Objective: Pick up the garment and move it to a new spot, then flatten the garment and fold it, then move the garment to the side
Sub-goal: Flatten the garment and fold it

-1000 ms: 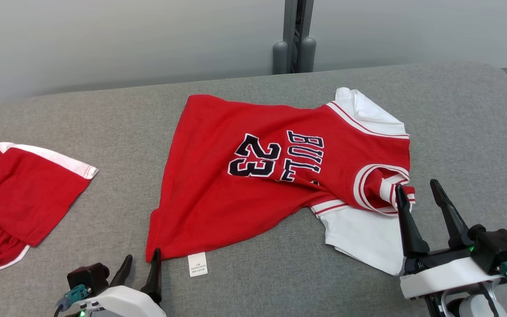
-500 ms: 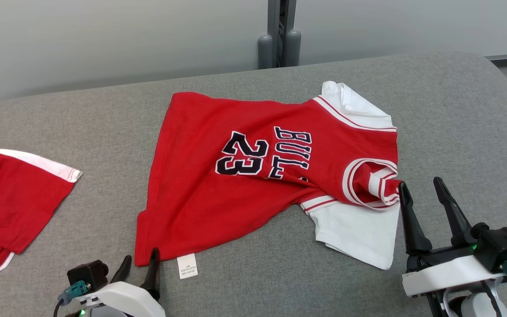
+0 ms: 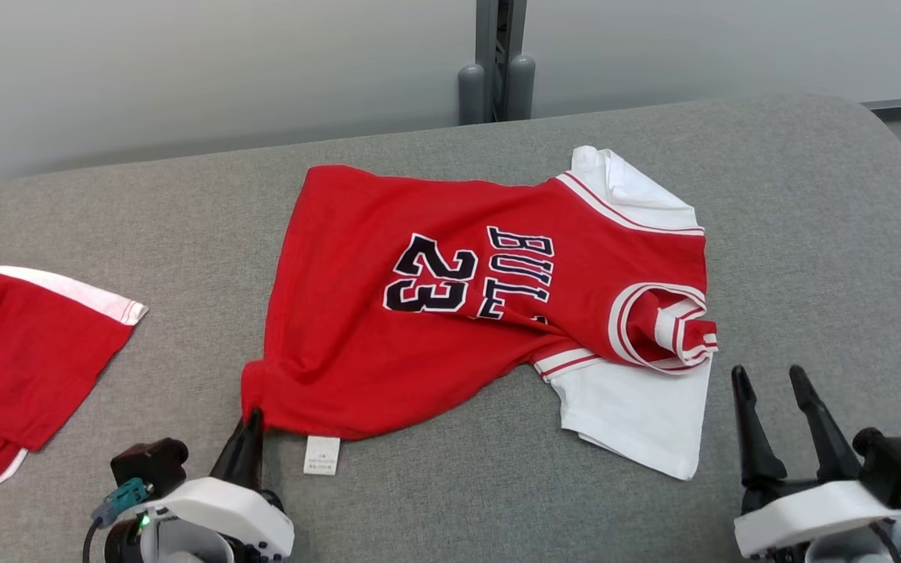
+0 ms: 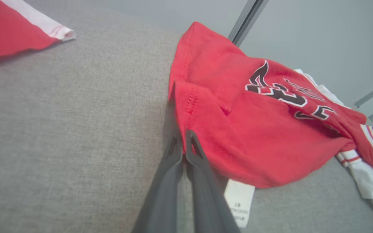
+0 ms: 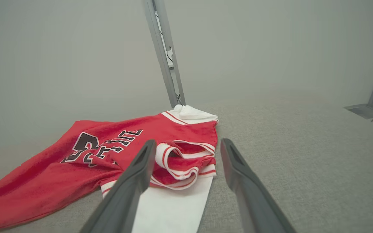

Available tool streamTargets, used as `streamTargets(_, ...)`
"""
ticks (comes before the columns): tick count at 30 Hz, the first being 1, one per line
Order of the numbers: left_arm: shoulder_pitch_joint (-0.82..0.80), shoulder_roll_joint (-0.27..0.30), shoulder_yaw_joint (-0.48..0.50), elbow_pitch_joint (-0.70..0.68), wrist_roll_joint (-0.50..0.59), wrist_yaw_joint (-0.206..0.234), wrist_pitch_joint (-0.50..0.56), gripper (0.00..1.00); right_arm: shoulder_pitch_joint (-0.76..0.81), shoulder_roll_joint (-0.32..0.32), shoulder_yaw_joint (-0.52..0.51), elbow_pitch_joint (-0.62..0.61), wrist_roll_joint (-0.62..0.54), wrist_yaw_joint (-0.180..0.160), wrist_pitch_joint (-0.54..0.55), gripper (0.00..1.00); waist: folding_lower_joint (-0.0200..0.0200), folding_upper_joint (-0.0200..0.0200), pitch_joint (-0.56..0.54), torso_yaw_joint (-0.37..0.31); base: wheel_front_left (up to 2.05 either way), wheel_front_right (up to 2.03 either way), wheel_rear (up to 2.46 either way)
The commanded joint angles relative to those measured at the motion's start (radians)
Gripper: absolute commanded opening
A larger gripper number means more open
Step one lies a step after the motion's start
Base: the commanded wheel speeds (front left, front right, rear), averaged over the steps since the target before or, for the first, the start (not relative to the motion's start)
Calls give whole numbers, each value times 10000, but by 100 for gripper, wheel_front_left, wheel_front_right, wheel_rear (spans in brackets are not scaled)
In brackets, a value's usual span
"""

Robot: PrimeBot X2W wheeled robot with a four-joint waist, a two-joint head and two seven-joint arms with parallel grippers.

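Note:
The garment point(image 3: 357, 352) is a red jersey with "23" and "BULLS" in black and white sleeves, lying spread across the grey padded table point(image 3: 810, 234). My left gripper point(image 3: 251, 414) is shut on the garment's near left hem corner, which bunches up around the tips. In the left wrist view the two fingers point(image 4: 173, 168) meet on the stitched red hem of the garment point(image 4: 254, 139), with its white label point(image 4: 238, 204) just beside them. My right gripper point(image 3: 767, 375) stands open just short of the white sleeve point(image 3: 638, 414), off the cloth; its wrist view has the gripper point(image 5: 188, 142) facing the garment's collar point(image 5: 180, 165).
A second red garment with white trim point(image 3: 20, 352) lies at the table's left edge; its hem point(image 4: 44, 26) also shows in the left wrist view. A grey post point(image 3: 496, 78) stands behind the table. Bare grey table lies right of the jersey and along the near edge.
My left gripper has shut on the hem corner, and the cloth there has gathered and lifted. My right gripper has drawn back toward the near edge, away from the collar, still open.

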Motion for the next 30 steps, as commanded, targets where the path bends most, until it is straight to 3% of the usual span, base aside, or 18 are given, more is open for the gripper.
streamTargets(1, -162, 64, 175, -360, 126, 68, -116, 0, 209, -45, -85, 369, 271, -3, 238, 100, 0, 0, -5, 23, 0, 0, 0)
streamTargets(11, 148, -20, 372, -1980, 591, 350, -207, 0, 167, -62, 438, 1911, 1854, -3, 701, 100, 0, 0, 185, 220, 0, 0, 0)
streamTargets(23, 351, 27, 262, -2586, 618, 474, -138, 0, -221, -37, 1281, 3350, 3097, -3, 1034, 100, 0, 0, 164, 548, 0, 0, 0)
streamTargets(24, 366, 33, 255, -2618, 614, 480, -112, 0, -242, -29, 1385, 3426, 3184, -3, 1078, 83, 0, 0, 162, 565, 0, 0, 0)
streamTargets(25, 377, 43, 244, -2652, 613, 485, -93, 0, -270, -23, 1454, 3506, 3238, -3, 1046, 25, 0, 0, 171, 582, 0, 0, 0)
streamTargets(26, 384, 54, 237, -2679, 617, 506, -90, 0, -312, -13, 1524, 3588, 3282, -3, 990, 0, 0, 0, 176, 602, 0, 0, 0)
streamTargets(30, 450, -6, 312, -2772, 401, 524, 2, 0, -487, -25, 1790, 3577, 3413, -3, 730, 0, 0, 0, 175, 640, 0, 0, 0)
